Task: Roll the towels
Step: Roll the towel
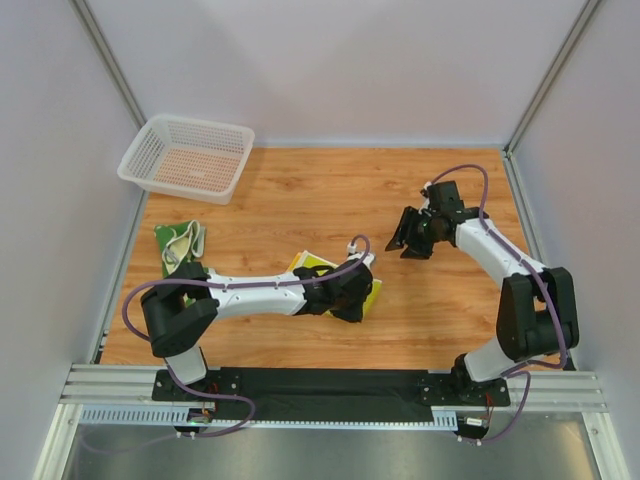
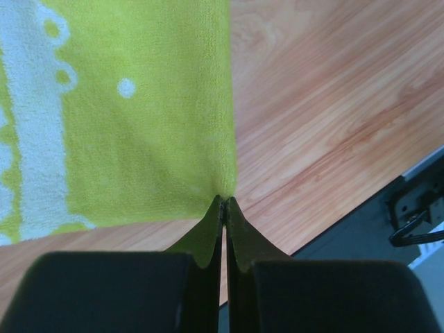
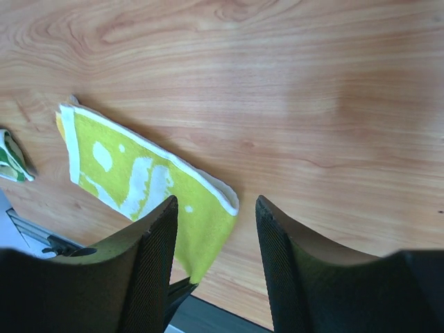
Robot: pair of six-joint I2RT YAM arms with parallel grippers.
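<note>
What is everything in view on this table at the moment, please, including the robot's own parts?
white plastic mesh basket: one, white, far left corner.
cream-and-green patterned cloth towel: one, bundled, left edge, nearer than the basket.
yellow-green rectangular cloth towel: one, white markings, near centre.
wooden table: one, orange-brown, beneath everything.
left gripper: one, black, shut on the yellow-green towel's corner.
right gripper: one, black, open and empty, above bare wood right of centre.
</note>
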